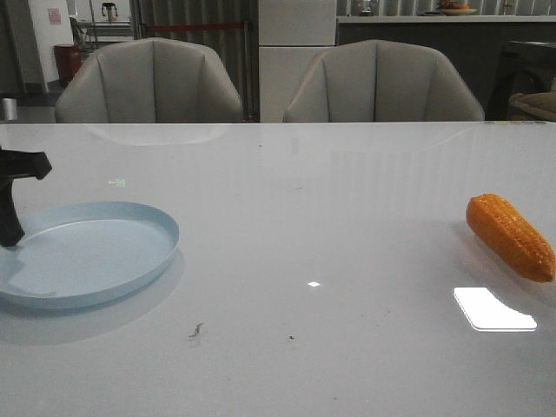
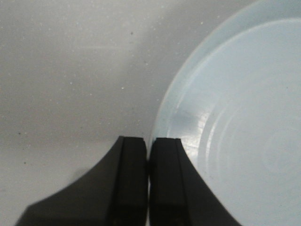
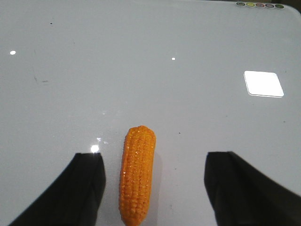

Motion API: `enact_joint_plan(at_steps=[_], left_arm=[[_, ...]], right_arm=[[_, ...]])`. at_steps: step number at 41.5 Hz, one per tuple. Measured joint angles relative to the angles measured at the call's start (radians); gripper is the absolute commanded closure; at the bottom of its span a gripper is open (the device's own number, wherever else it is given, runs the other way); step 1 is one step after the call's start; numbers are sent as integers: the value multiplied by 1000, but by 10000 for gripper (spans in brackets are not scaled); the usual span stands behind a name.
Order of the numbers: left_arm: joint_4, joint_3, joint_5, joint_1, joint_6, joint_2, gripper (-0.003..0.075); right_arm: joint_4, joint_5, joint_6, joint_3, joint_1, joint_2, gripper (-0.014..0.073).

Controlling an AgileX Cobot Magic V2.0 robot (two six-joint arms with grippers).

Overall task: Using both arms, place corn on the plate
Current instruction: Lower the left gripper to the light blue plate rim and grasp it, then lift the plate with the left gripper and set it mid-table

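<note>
Right fingers (image 3: 150, 188) spread wide, held high, clear of the corn (image 3: 136, 176) lying on the worktop (image 3: 150, 56), far right. Left fingers (image 2: 149, 181) pressed together at the plate (image 2: 235, 122) rim. Corn looks light, stiff, bumpy; you should pinch mid-cob across its width.

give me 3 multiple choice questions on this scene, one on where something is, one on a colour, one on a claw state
1. Where is the corn in the front view?
A. on the plate
B. on the table at the right
C. on a chair

2. What colour is the plate?
A. pale blue
B. red
C. black

3. How is the right claw?
A. shut on the corn
B. shut and empty
C. open and empty

Answers: 1 B, it lies on the bare table, far from the plate. 2 A, its rim and floor are pale blue. 3 C, its fingers stand apart with nothing between them.
</note>
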Motion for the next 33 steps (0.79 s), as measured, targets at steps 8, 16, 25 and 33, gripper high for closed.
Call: enact_joint_plan(at_steps=[8,16,25,33], left_arm=[[-100,-104,50,-2,40,-20,631],[-187,-235,114,-42,64,-20,631],[-245,-324,148,-129,70,-20,631],[-276,-326,152,-210,70,-18,631]], right_arm=[[0,0,0,0,0,0,36],[0,0,0,0,0,0,36],[0,0,0,0,0,0,36],[0,0,0,0,0,0,36]])
